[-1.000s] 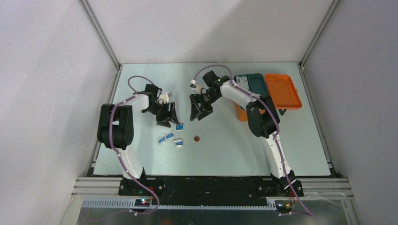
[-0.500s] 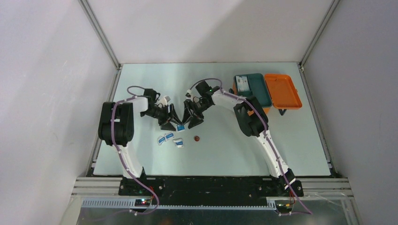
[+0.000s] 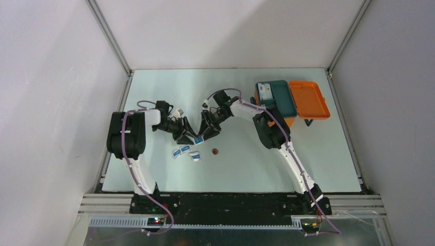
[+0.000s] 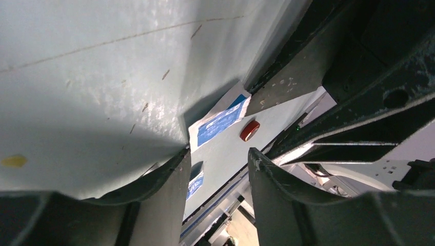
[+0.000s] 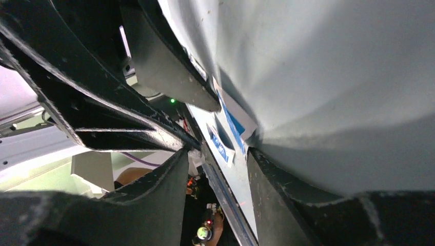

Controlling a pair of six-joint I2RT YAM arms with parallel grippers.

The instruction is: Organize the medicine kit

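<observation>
Top view, left side: left arm reaches in low over the pale table (image 3: pixel 154 87), and the left gripper (image 3: pixel 187 134) points rightward and down toward the table centre. From its wrist camera, the 2 dark fingers (image 4: pixel 159 189) stand moderately apart with nothing between them; table surface, blue packets and the red piece show beyond the gap. Just below the gripper lies a cluster of 3 small blue-and-white packets (image 3: pixel 185 149), flat on the table. At centre, 1 more blue packet (image 3: pixel 197 139) lies between the tips of the 2 grippers, and 1 finger of the right gripper appears to rest against its edge in the left wrist view; whether it truly touches cannot be told. A small red round piece (image 3: pixel 215 151) sits near it, to the right of the cluster. The right gripper (image 3: pixel 206 132) faces the left one, tips nearly meeting; its jaws are also moderately parted and hold nothing. Far right, well apart from both grippers, the medicine kit (image 3: pixel 281 102) sits at the table's back-right, open, with its orange lid (image 3: pixel 308 100) laid flat to the right, a teal interior, and white packets (image 3: pixel 265 92) in the back-left corner.
</observation>
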